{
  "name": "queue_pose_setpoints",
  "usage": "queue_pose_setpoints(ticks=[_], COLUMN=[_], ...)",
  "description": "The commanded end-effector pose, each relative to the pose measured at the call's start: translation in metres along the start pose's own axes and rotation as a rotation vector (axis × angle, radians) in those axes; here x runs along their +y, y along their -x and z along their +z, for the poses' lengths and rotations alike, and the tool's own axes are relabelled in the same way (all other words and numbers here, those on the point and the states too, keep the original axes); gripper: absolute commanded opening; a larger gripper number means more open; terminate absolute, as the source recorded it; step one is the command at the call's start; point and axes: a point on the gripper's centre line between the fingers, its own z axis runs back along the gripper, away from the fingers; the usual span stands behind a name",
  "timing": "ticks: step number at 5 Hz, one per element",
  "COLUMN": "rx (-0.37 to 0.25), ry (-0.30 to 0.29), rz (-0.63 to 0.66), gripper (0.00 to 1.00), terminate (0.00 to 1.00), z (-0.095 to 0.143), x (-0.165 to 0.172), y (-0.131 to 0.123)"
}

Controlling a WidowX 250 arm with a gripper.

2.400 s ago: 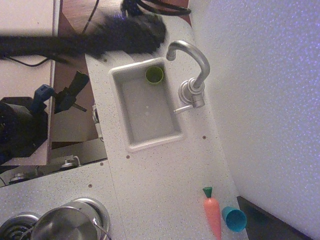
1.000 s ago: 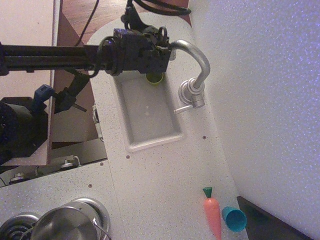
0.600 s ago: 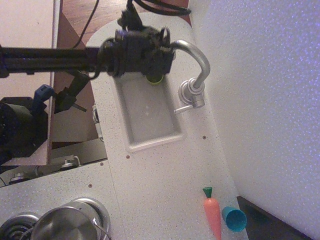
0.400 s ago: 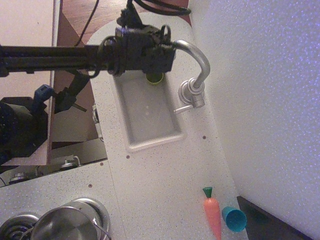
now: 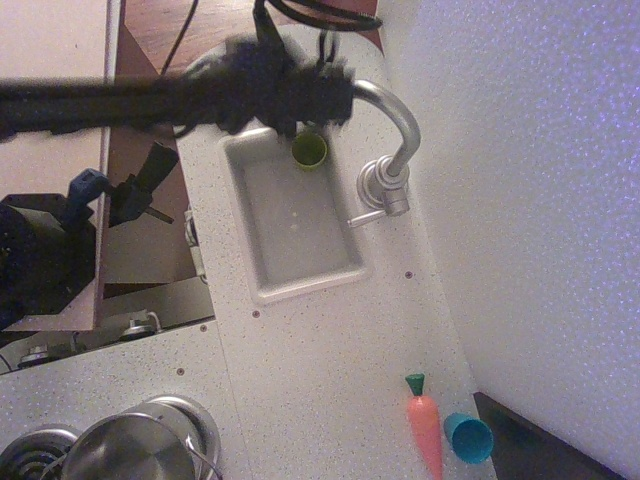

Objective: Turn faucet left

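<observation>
I have the gripper (image 5: pixel 335 85) up against the mouth of the faucet (image 5: pixel 392 150), at about 12 o'clock of the sink (image 5: pixel 262 268).
My arm is a dark motion smear from the left, so I cannot tell how the jaws stand or whether they touch the spout. The faucet base sits at the sink's 3 o'clock rim, lever toward the basin. A green cup (image 5: pixel 309 150) lies in the basin's far corner; a toy carrot (image 5: pixel 425 430) and teal cup (image 5: pixel 468 437) lie at 5 o'clock.

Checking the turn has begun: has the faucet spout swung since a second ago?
No. The faucet spout keeps its arc beside the sink; only the blurred gripper has shifted slightly up-frame at the spout's tip.
</observation>
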Motion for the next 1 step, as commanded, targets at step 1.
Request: queue_pose_setpoints(ticks=[1], rx=[-0.405], ry=[0.179], rz=[-0.178], gripper=[1.00], terminate=[1.00], z=[0.0565], x=[-0.0433], y=[-0.0247])
